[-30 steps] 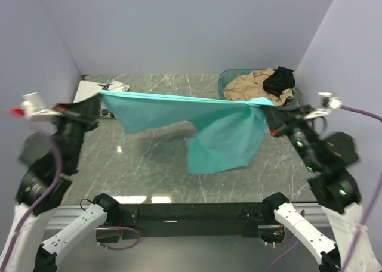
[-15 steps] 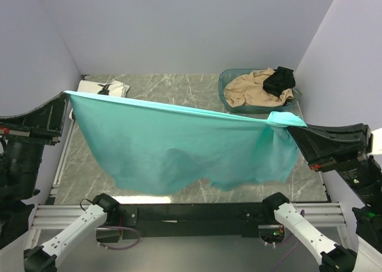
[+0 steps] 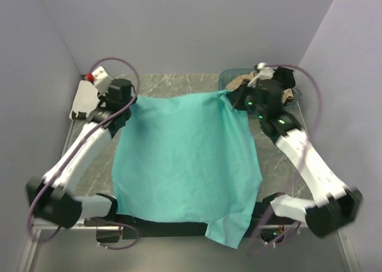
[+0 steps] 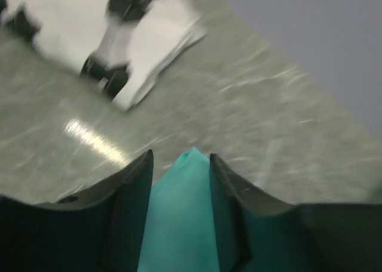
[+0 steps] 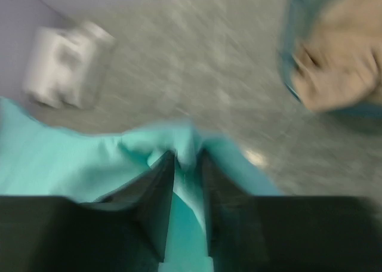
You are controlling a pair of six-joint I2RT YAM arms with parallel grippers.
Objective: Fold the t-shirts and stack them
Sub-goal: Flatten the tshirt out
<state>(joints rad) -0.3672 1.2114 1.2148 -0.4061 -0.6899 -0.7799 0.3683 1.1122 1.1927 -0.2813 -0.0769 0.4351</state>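
The teal t-shirt (image 3: 185, 158) is spread out over the table, its far edge still up in the air and its near hem hanging over the front edge. My left gripper (image 3: 130, 102) is at its far left corner. In the left wrist view the left gripper (image 4: 180, 155) stands open, with the teal cloth (image 4: 182, 212) lying loose between the parted jaws. My right gripper (image 3: 230, 96) is at the far right corner, shut on a bunched fold of the teal cloth (image 5: 48, 158), as the right gripper (image 5: 187, 155) shows in its wrist view. The white t-shirt (image 4: 119, 39) with black print lies folded at the far left.
A teal basket (image 3: 224, 81) at the far right holds a tan garment (image 5: 334, 69) and a black garment (image 3: 283, 76), just behind my right wrist. The white t-shirt (image 3: 80, 96) is partly hidden behind my left arm. Grey walls close three sides.
Both arms swung from holding the teal t-shirt stretched in the air to spreading it out over the table, ending at the far edge. The left jaws have parted.
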